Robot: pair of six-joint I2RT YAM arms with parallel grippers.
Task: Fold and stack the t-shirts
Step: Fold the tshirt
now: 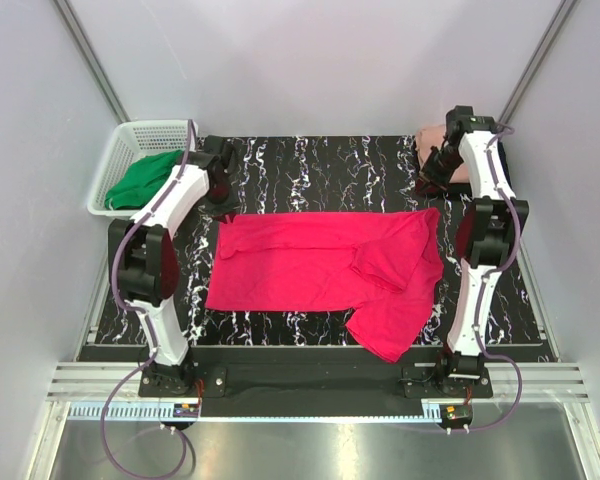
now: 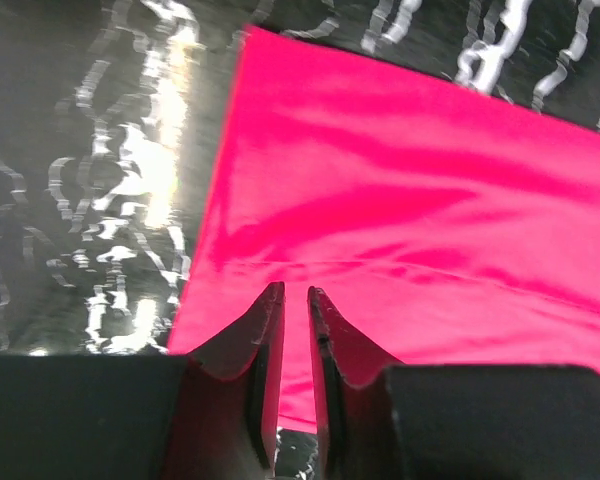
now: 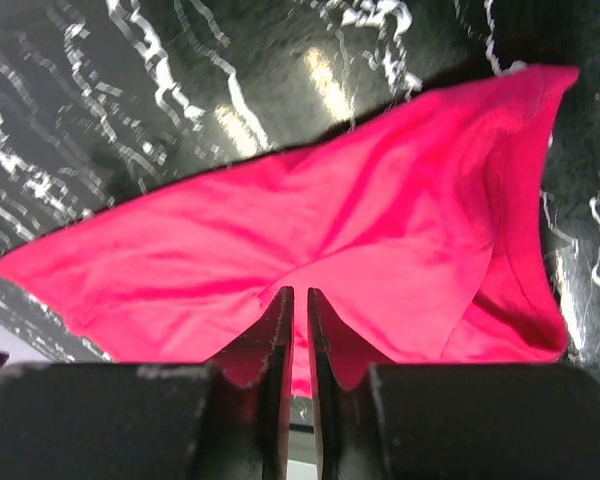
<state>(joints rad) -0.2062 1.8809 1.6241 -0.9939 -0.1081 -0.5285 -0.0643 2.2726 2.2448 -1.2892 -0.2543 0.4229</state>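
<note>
Crimson shirt (image 1: 320, 260) lies mid-frame in the top view, a wide band across the table (image 1: 310, 160). Its left part is flat. Its right end is bunched, with a sleeve lump on top and a flap trailing to the lower right near the table's front edge.

Salmon shirt (image 1: 432, 135) sits upper right behind the right arm, parked out of the work area, probably where the stack goes. A black folded cloth can be made out under it. A green cloth (image 1: 140, 180) is in the white basket (image 1: 145, 125) upper left, apart from everything else.

Left gripper (image 2: 294, 292): jaws parted by a thin slit, low over the shirt's upper-left corner. The view runs straight through the gap to pink and table, so nothing is clamped. Right gripper (image 3: 298, 292): same thin slit, over the upper-right corner, also holding nothing.

The two arms sit at opposite far corners, most likely because that edge gets handled as a pair to keep the cloth taut and square.

Judgement: the fold is early or part done and the stack hasn't been added to. The right end needs flattening first, or the flap will fold in crooked. The cloth is thin and limp, so a shallow pinch may slip.
</note>
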